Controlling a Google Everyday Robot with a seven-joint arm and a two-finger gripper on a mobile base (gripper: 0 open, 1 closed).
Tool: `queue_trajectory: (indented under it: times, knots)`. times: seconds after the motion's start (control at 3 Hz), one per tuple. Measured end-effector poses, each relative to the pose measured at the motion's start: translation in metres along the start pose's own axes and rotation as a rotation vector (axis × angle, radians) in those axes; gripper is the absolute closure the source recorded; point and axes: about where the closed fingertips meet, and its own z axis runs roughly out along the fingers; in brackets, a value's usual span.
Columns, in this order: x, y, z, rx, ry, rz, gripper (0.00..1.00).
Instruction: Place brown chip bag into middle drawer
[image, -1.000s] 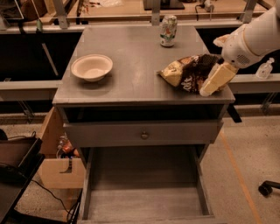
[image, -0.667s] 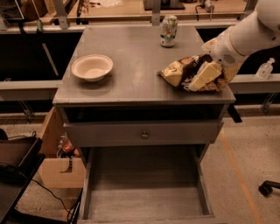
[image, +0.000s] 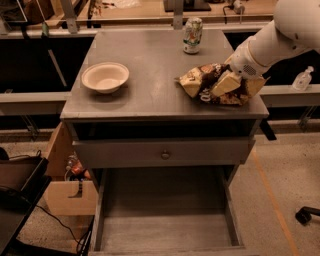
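The brown chip bag (image: 196, 80) lies on the right side of the grey cabinet top (image: 145, 60), dark brown in the middle with pale tan ends. My gripper (image: 226, 83) comes in from the upper right on a white arm and sits on the bag's middle, covering part of it. The middle drawer (image: 165, 225) is pulled out wide below, and its bare plank floor holds nothing. It is well below and in front of the bag.
A white bowl (image: 105, 76) sits on the left of the top. A green-and-white can (image: 192, 35) stands at the back. A shut drawer front with a round knob (image: 165, 155) is above the open drawer. A cardboard box (image: 67, 192) stands at the left.
My gripper has moved left from the bag's right edge onto the middle of the bag. The bag has shifted slightly left; the bowl and can have stayed where they were.
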Motion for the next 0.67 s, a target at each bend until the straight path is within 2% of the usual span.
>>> queue_trajectory:
  times: [0.33,0.67]
  knots:
    - [-0.0003,0.001,0.0021,-0.004,0.0,-0.001,0.86]
    - [-0.0006,0.0015,0.0034,-0.006,0.0,-0.001,1.0]
